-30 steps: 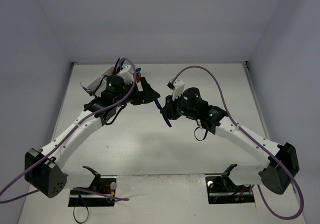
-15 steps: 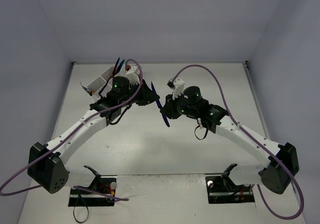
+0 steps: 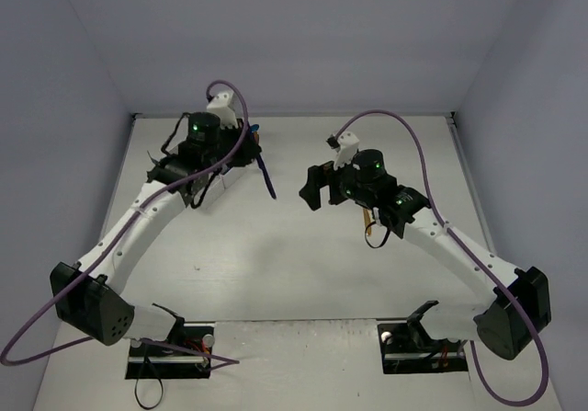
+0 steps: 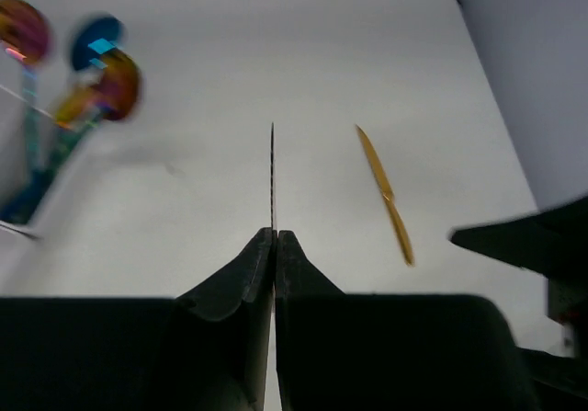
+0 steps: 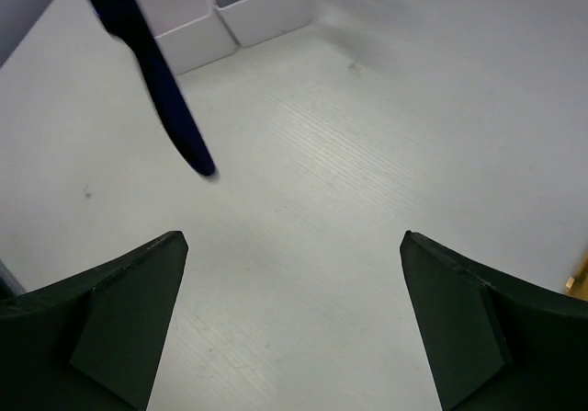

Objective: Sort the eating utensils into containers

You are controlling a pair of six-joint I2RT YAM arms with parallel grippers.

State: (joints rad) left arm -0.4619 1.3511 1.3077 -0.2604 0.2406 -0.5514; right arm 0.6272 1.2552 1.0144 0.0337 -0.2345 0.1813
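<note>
Blue knife (image 4: 273,167) went from R pincer (image 5: 292,238) to L pincer (image 4: 275,238), arms parted.

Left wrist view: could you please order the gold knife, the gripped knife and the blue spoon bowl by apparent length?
gold knife
gripped knife, edge-on, its base hidden in the left gripper, so only the exposed part counts
blue spoon bowl, blurred

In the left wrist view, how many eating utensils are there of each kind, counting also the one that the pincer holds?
Spoons: 3, at the left, blurred
Knives: 2, the held knife in the left pincer and the gold knife lying on the table
Forks: 0
Total: 5
</note>
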